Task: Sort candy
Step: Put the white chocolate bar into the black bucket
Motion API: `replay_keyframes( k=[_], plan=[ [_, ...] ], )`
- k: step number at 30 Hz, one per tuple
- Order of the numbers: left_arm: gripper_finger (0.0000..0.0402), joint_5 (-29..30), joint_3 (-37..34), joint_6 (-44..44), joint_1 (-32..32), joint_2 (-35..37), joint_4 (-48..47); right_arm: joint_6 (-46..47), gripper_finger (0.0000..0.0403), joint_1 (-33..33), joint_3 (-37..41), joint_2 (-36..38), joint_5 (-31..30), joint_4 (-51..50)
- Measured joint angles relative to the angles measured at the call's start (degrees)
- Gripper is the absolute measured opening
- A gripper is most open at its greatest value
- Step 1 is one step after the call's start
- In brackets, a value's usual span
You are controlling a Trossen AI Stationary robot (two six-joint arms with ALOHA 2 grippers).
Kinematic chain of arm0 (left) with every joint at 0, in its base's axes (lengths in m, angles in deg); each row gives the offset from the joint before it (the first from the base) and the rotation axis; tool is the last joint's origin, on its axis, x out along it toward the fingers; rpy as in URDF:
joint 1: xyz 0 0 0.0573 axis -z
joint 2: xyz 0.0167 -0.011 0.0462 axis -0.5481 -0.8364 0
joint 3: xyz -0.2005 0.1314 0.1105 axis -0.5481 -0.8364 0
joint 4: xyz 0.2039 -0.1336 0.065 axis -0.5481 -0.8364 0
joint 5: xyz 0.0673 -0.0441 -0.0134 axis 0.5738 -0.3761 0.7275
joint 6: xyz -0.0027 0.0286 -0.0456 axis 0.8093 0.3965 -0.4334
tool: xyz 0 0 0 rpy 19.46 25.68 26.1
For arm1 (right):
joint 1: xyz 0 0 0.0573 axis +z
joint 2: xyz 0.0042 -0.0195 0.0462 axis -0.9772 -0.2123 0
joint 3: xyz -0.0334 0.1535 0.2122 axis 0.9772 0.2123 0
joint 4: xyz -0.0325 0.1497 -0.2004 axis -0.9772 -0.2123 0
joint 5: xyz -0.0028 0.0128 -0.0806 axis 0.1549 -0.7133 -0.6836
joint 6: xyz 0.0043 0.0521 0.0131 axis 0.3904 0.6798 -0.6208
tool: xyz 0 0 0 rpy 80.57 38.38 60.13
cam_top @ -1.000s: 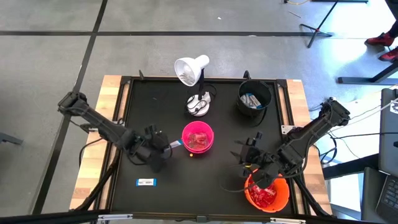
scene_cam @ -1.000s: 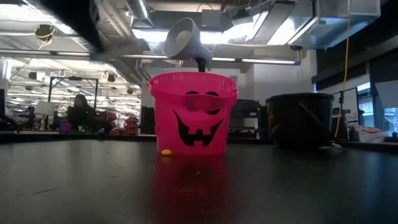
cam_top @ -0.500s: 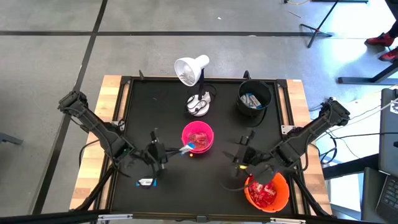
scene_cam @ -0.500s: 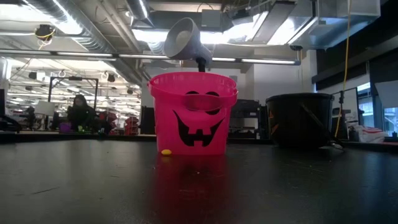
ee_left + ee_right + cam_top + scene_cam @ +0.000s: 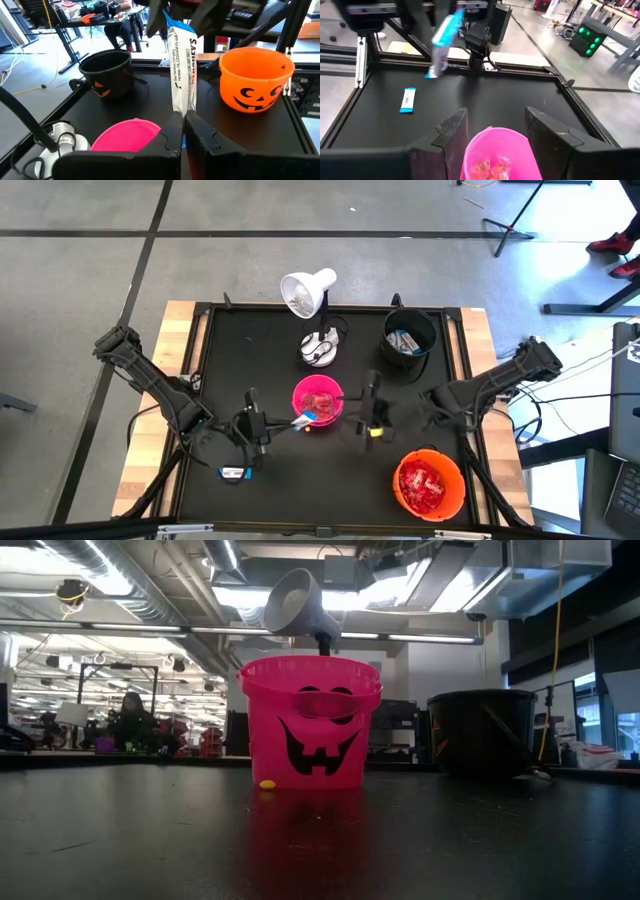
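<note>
**White-and-blue bar held aloft, hand-over or drop pending**

A white-and-blue candy bar (image 5: 182,70) is clamped upright in the left tool (image 5: 262,424), just beside the pink bucket (image 5: 318,401), which already holds red packets. A second white-and-blue bar (image 5: 233,473) lies on the black worktop (image 5: 300,480) near the left arm. More bars are seen in the black bucket (image 5: 409,335), red packets in the orange bucket (image 5: 430,485). The right tool (image 5: 371,417) is held with fingers apart on the pink bucket's other side, empty. The carrying step is judged to be in hand; next, the bar must be brought to the black bucket, probably by hand-over.
</note>
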State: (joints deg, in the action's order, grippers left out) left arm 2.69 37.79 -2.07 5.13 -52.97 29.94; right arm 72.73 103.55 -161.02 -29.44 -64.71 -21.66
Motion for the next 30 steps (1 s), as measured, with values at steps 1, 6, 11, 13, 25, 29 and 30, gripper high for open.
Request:
replay_keyframes(
  k=[1,6,11,13,25,29,30],
  plan=[
    [0.0001,0.02,0.00,0.04,0.02,0.00,0.34,0.01,0.0193,-0.76,0.15,0.00,0.89,0.32],
    [0.0000,-0.06,0.02,2.53,-0.05,-0.51,2.59,0.22,0.0193,-2.91,4.58,2.13,1.47,2.97],
    [0.0000,-1.17,0.11,5.67,-1.23,-1.97,6.68,1.54,0.0193,-3.87,15.43,7.21,3.36,18.65],
    [0.0000,-1.68,0.11,6.83,-2.28,-3.06,8.55,1.38,0.0193,-3.82,21.11,8.50,5.05,29.87],
    [0.0000,-1.63,0.11,8.88,-10.54,-8.31,19.94,0.88,0.0193,-3.72,34.27,6.96,13.09,60.90],
    [0.0000,-3.93,0.09,9.54,-12.23,-9.20,21.98,1.18,0.0193,-3.71,34.29,6.12,9.50,62.09],
    [0.0000,-4.85,0.09,9.52,-12.57,-9.42,22.44,1.19,0.0193,-3.71,34.28,5.93,8.41,62.80]
  ],
)
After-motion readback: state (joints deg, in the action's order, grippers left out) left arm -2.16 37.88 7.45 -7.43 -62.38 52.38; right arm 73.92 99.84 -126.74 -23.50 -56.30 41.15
